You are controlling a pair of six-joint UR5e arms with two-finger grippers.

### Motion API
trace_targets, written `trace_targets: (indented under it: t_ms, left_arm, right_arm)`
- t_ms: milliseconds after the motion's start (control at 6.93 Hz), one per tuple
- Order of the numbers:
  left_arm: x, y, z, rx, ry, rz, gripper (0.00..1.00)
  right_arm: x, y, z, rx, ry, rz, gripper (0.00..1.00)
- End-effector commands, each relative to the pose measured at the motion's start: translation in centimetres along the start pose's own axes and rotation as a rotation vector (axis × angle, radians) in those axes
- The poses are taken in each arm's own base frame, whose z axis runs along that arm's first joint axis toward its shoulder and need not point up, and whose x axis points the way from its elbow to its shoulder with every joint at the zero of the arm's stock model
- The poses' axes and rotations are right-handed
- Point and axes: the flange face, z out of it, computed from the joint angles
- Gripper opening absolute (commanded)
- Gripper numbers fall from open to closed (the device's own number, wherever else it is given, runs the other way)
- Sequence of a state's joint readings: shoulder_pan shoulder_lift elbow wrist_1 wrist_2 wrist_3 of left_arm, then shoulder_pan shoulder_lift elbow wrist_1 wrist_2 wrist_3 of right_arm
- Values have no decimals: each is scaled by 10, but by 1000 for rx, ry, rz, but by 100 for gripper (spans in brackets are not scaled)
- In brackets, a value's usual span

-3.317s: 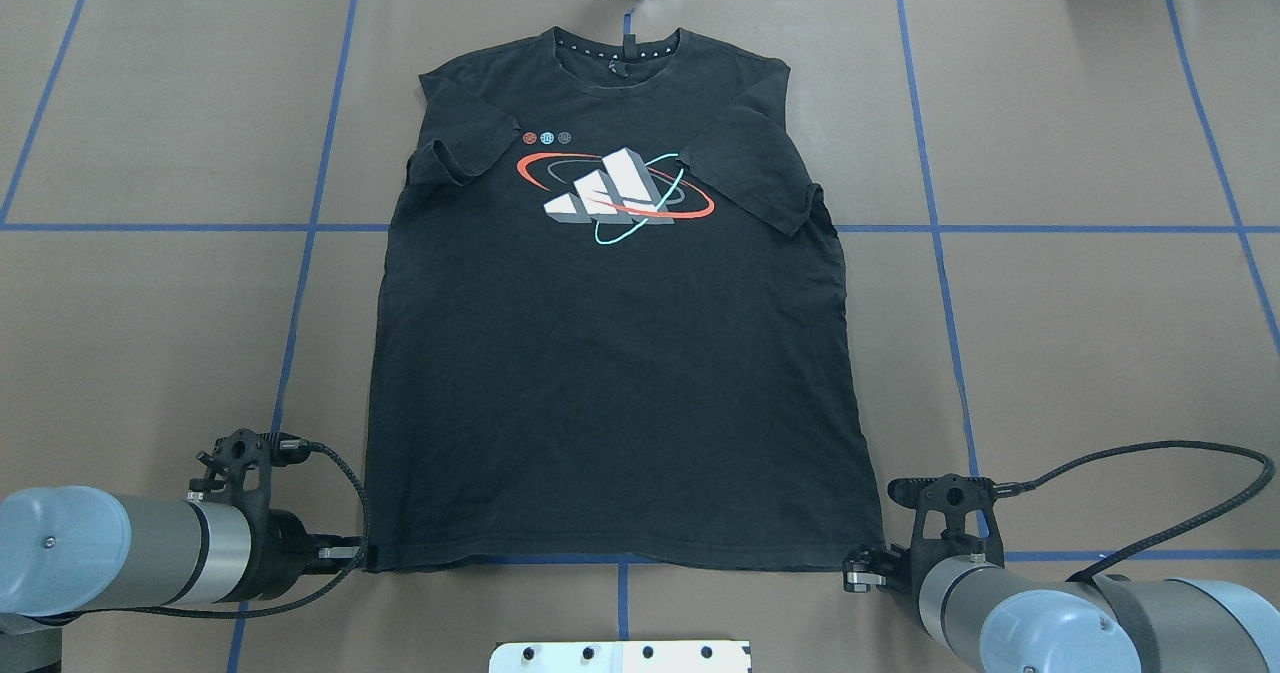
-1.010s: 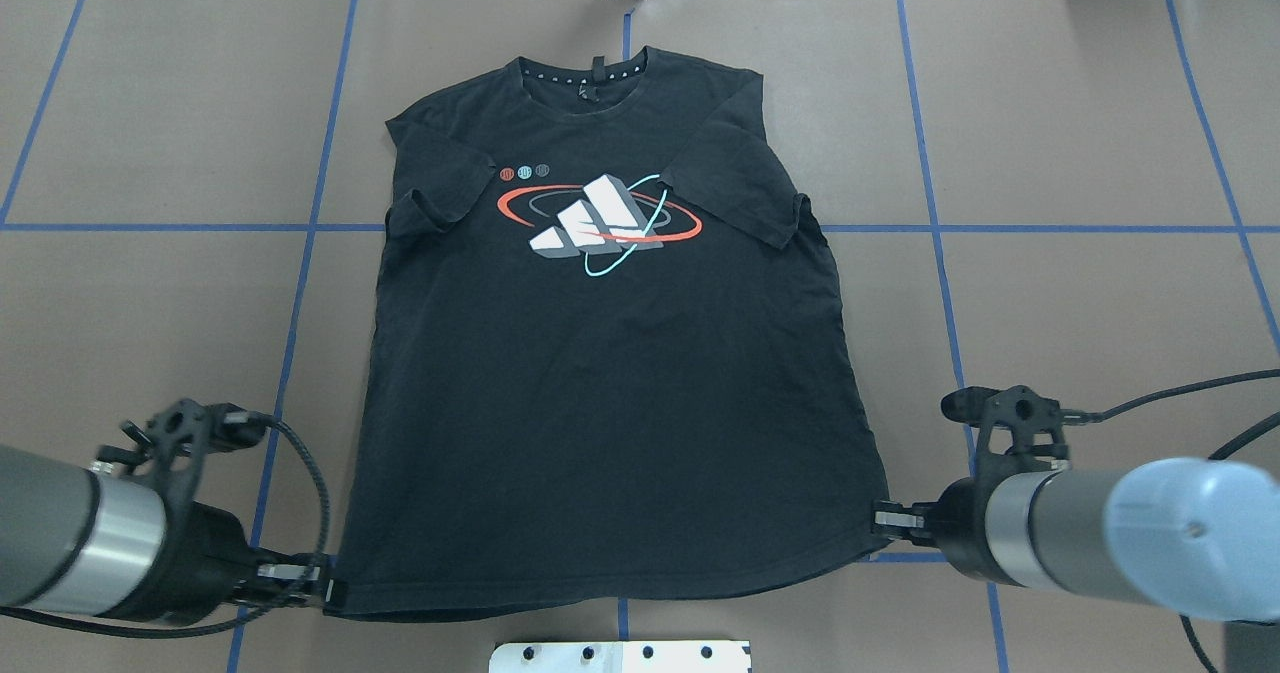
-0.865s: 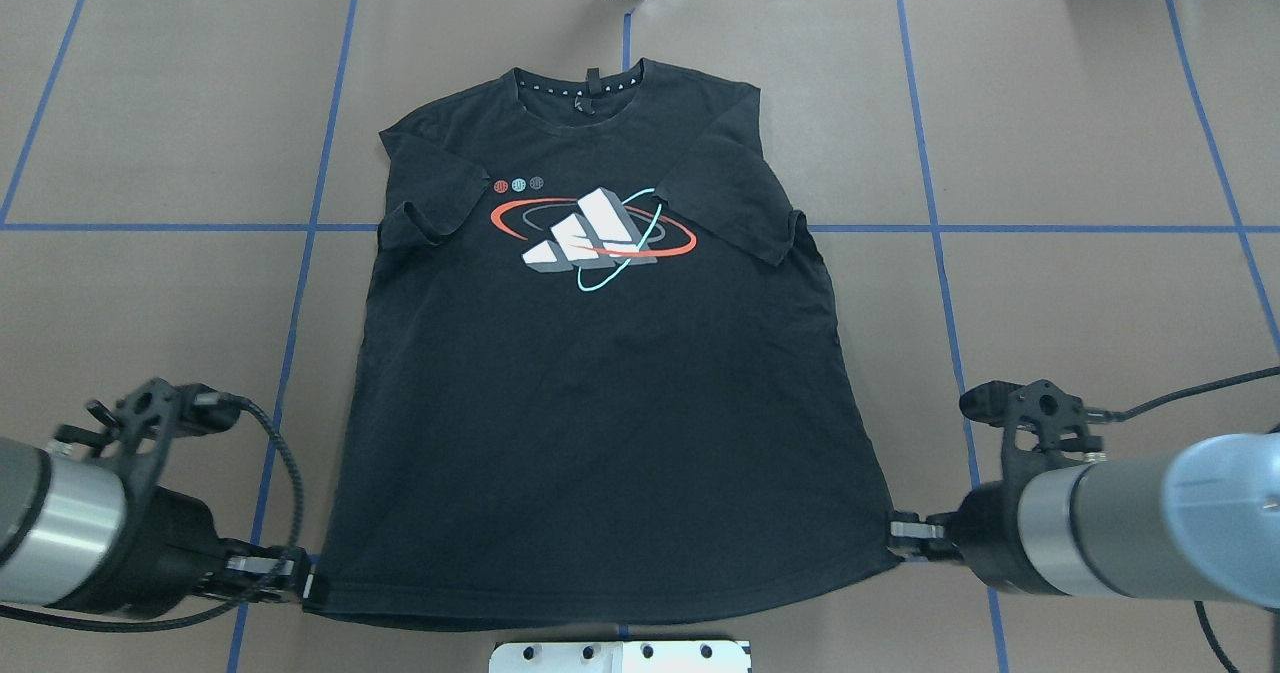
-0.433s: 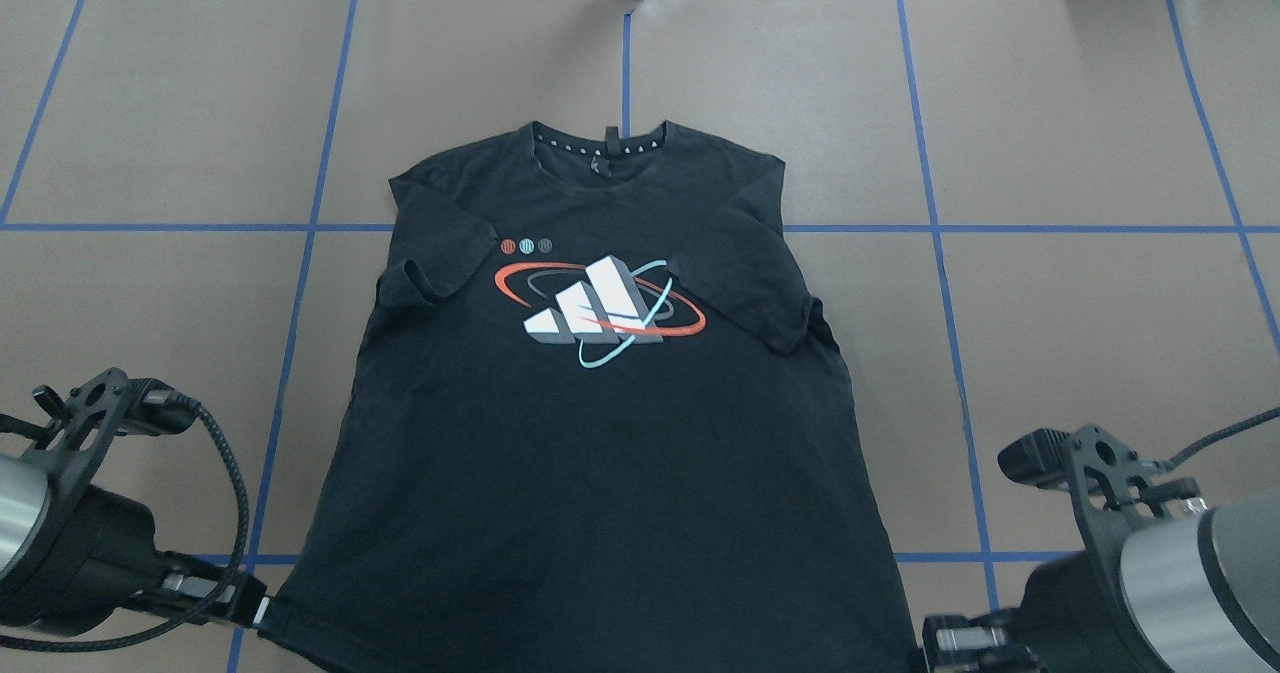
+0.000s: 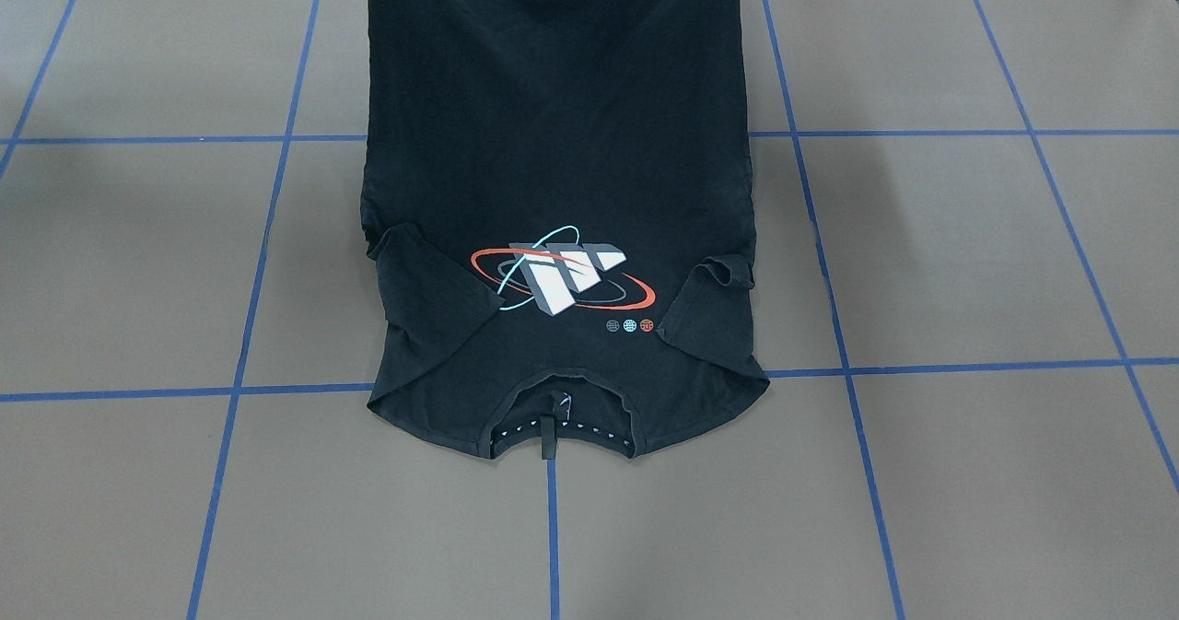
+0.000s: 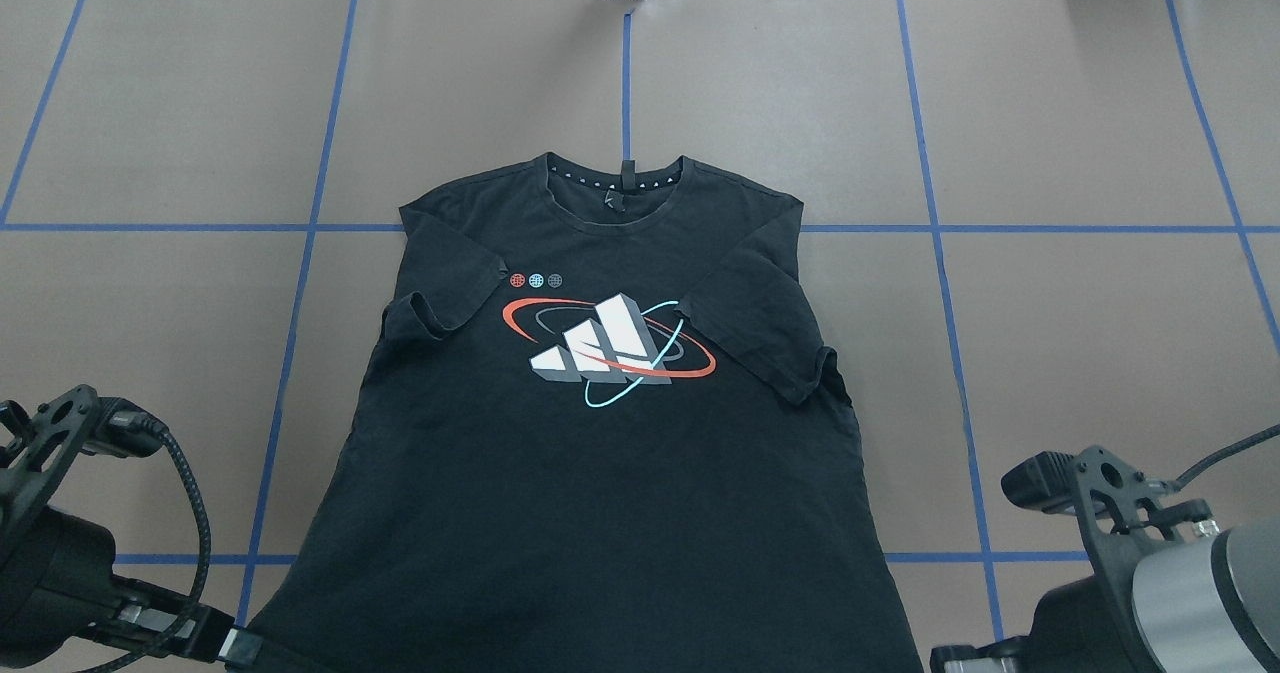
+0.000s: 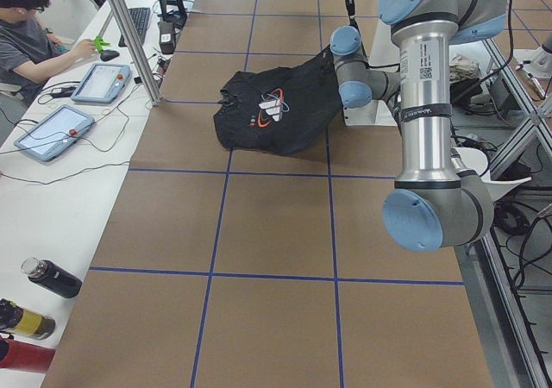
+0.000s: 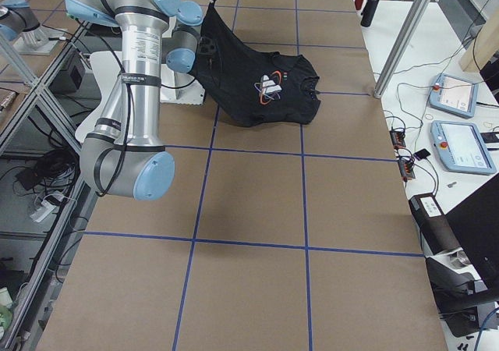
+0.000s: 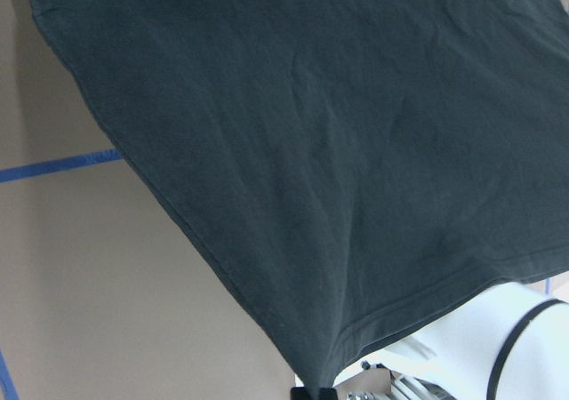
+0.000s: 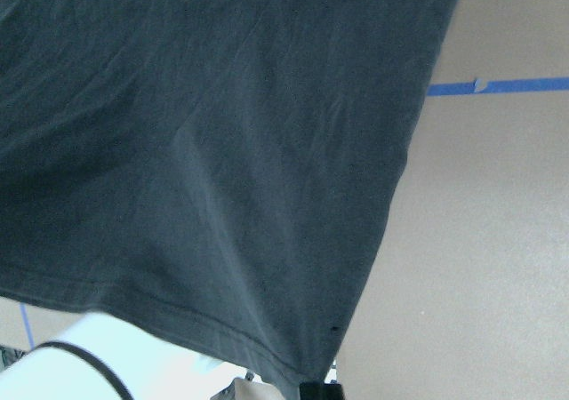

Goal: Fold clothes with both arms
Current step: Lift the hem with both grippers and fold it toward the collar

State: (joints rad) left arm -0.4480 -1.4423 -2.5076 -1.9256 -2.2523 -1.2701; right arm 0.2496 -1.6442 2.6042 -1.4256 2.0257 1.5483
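The brown table (image 6: 1100, 103) with blue tape lines carries the black T-shirt (image 6: 600, 493), graphic side up. Its collar end lies flat on the far side, while its hem end is raised off the surface toward the robot. The left gripper (image 6: 232, 643) is clamped on one hem corner, and the right gripper (image 6: 955, 658) on the other.

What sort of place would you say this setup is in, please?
Probably a robotics lab or test cell: a large table papered brown and gridded with blue tape, the left arm and right arm holding a T-shirt, and touch-screen control panels beside a seated person.
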Motion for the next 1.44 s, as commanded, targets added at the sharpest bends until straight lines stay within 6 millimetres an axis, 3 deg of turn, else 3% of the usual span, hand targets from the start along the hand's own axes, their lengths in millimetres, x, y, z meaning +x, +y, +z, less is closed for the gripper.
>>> trace_targets:
  t_ms: [0,288,433,865,1010,1154,1298]
  left_arm:
    - [-10,-42,13,102,-40,-39,0]
    - [-22,-122,14,297,-89,-95,0]
    - [-33,-150,-3,374,-106,-130,0]
    - [-38,-207,-56,546,-110,-169,0]
    - [-37,-227,-57,587,-123,-177,0]
    - [-36,-255,-46,601,-145,-186,0]
    - [-36,-278,-38,618,-168,-190,0]
  right_arm:
    - [7,-54,13,150,49,74,0]
    - [-2,-147,48,308,91,161,0]
    - [-9,-183,44,366,89,181,0]
    - [-28,-258,-9,502,44,215,0]
    - [-27,-274,-25,537,41,224,0]
    - [-16,-288,-31,550,68,207,0]
    - [-20,-308,-30,563,79,219,0]
